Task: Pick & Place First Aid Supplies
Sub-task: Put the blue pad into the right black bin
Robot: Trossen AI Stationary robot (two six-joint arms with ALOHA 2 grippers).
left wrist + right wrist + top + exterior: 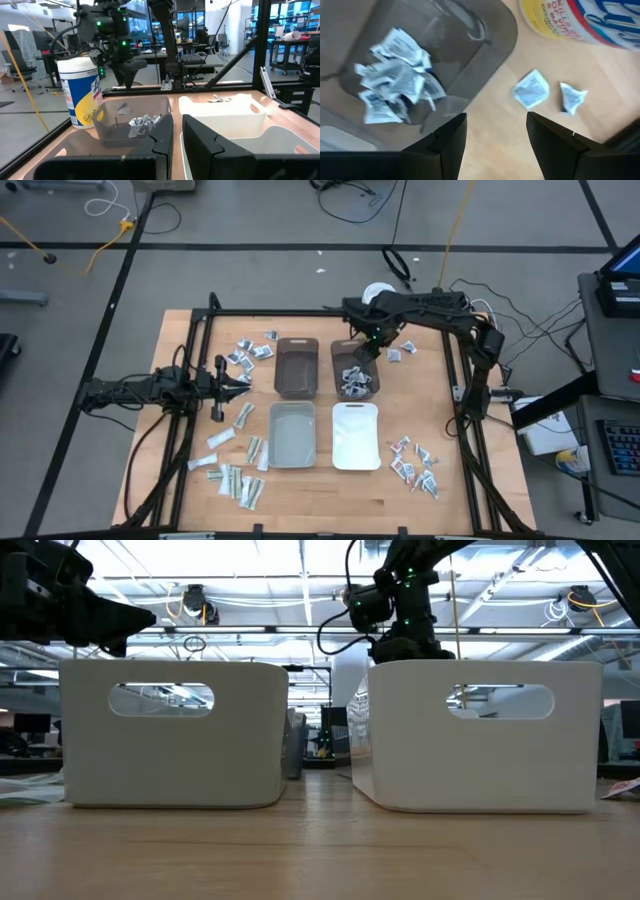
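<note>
A wooden table [330,490] holds four bins. The right gripper [496,131], fingers spread and empty, hovers at the grey bin [355,368] of packets [395,85] (two loose packets [531,90] beside); a careless descent risks snagging its rim. The left gripper [176,142], nearly closed, waits at the left.

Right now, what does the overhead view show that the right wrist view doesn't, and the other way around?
Only the overhead view shows the left end effector waiting at the table's left side, all four bins including the white bin, and packets scattered left and right of them. Only the right wrist view shows the printing on the tub's yellow label, and the right end effector open and empty. Both show the grey bin holding a pile of packets, with two loose packets beside it.
</note>
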